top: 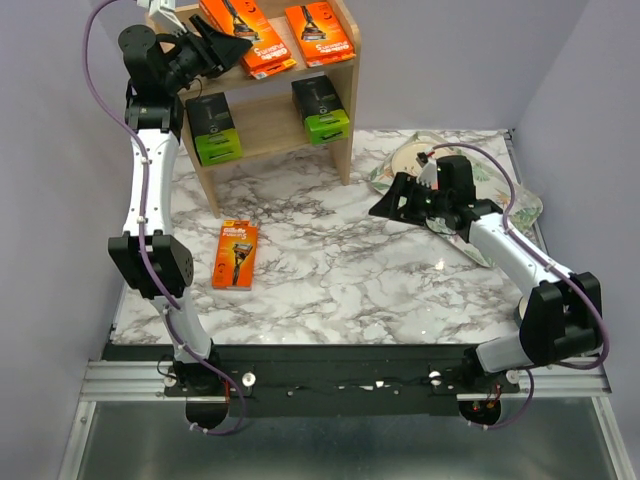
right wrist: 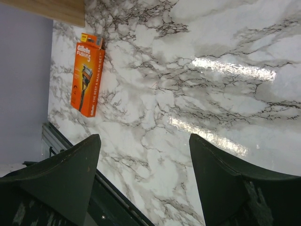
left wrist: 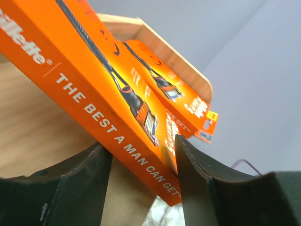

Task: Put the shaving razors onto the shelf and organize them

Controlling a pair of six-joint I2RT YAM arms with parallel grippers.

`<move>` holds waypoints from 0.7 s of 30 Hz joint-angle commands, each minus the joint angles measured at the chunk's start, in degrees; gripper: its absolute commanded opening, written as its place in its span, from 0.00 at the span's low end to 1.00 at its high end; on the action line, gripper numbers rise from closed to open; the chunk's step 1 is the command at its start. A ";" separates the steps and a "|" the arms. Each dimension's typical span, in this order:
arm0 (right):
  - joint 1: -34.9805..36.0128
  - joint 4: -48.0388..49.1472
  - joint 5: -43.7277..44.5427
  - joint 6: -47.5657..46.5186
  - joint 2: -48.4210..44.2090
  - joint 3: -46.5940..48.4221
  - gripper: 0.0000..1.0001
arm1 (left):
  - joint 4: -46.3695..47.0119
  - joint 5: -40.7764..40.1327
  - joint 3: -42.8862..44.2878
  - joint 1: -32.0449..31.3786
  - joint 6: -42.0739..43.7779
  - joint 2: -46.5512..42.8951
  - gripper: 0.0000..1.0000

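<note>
Four razor packs (top: 322, 30) are sitting on the shelf (top: 265, 125), one orange pack (top: 235, 255) is lying on the worktop (top: 340, 285), and the left gripper (left wrist: 143, 150) and right gripper (right wrist: 145, 141) are hanging open.

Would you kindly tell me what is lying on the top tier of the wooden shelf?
Two orange razor packs lie flat there: the left pack and the right pack. The left tool covers part of the left pack's left edge.

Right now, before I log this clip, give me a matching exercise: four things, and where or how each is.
1 left gripper
2 right gripper
3 dark packs
4 lone orange pack

A lower tier of the shelf
B flat on the marble table
C open, empty
D fingers flanking another orange pack on the top tier

Pairs: 1-D, 2-C, 3-A, 4-B
</note>
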 commanded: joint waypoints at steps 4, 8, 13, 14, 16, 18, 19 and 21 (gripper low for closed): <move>-0.41 1.19 1.06 0.50 1.70 0.57 0.84 | -9.15 -24.81 3.78 -0.84 7.43 0.83 0.64; -0.41 1.19 0.98 0.41 2.05 0.93 0.84 | -12.93 -33.60 4.76 -2.25 10.78 -0.31 0.64; -0.41 1.71 0.71 0.58 2.14 0.75 0.84 | -13.30 -37.77 2.56 -3.39 10.61 -3.46 0.64; -0.41 1.80 0.71 0.58 2.14 0.75 0.84 | -12.86 -38.04 1.78 -3.48 10.52 -3.82 0.64; -0.41 1.80 0.71 0.50 2.05 0.66 0.84 | -12.60 -38.65 1.42 -5.49 11.13 -4.87 0.64; -0.41 1.80 0.62 0.49 2.05 0.75 0.84 | -11.72 -37.61 0.72 -6.73 11.75 -5.23 0.63; -0.41 1.89 0.62 0.50 2.14 0.58 0.84 | -11.45 -37.16 0.54 -7.17 11.58 -5.49 0.63; -0.50 1.98 0.45 0.67 2.23 0.49 0.84 | -10.23 -36.20 -0.68 -8.05 10.27 -5.76 0.63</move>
